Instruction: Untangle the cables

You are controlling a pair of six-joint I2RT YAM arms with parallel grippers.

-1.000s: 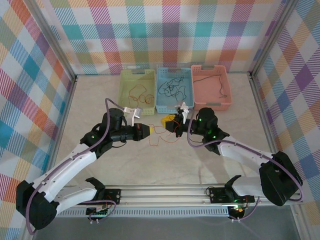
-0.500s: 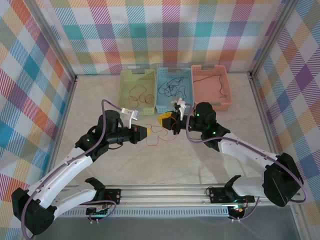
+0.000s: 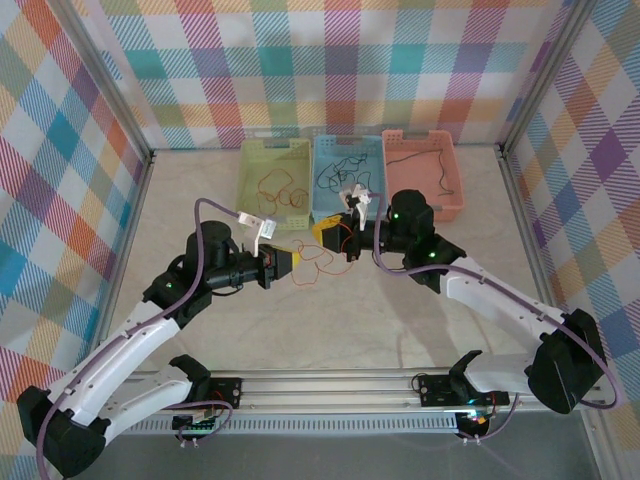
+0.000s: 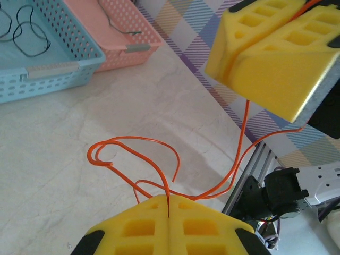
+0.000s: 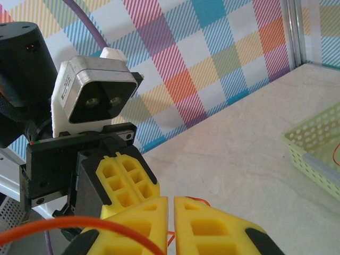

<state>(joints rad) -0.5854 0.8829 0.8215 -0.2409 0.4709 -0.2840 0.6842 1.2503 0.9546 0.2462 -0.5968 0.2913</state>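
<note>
Raised since earlier: left jaws pinching, right jaws part open at orange cable (image 4: 243, 133), likely light, springy, looped between them; regrip nearer loop.

Left arm (image 3: 135, 342): jaws clamped; right arm (image 3: 492, 296): jaws part open.

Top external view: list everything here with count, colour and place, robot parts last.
Table: one, pale marbled, under everything.
Held cable: one, orange, looping over mid-table.
Green basket: one, far side, left of three; orange wire inside.
Blue basket: one, middle; black wires inside.
Pink basket: one, right; black wire inside.
Left arm, right arm: white and black, bases at near edge.
Left end effector: yellow, shut on held cable.
Right end effector: yellow, part open at held cable.
</note>
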